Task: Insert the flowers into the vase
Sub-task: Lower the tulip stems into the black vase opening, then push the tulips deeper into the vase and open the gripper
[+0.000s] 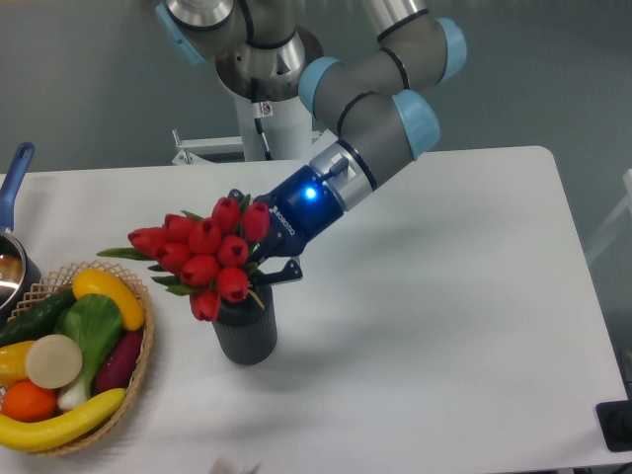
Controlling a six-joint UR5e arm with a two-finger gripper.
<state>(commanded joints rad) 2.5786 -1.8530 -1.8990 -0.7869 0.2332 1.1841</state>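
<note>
Hand [265,269] clamps the tulip bunch [205,259] at its stems, directly above the ribbed vase [245,331]. Light, bendy, bruisable; grip stems, never buds.

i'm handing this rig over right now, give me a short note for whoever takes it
Gripper: down by the vase mouth at the bunch's stems; its fingers are mostly hidden behind the blooms, so whether it grips them cannot be read.
Flowers: red heads sit just above the vase, leaning left toward the basket of fruit and vegetables; stems appear to be inside.
Vase: upright on the table, right of the basket.
Done: bunch looks lowered into the vase.
Left: confirm the stems are seated, open the gripper, back the arm away without tipping the vase.
</note>
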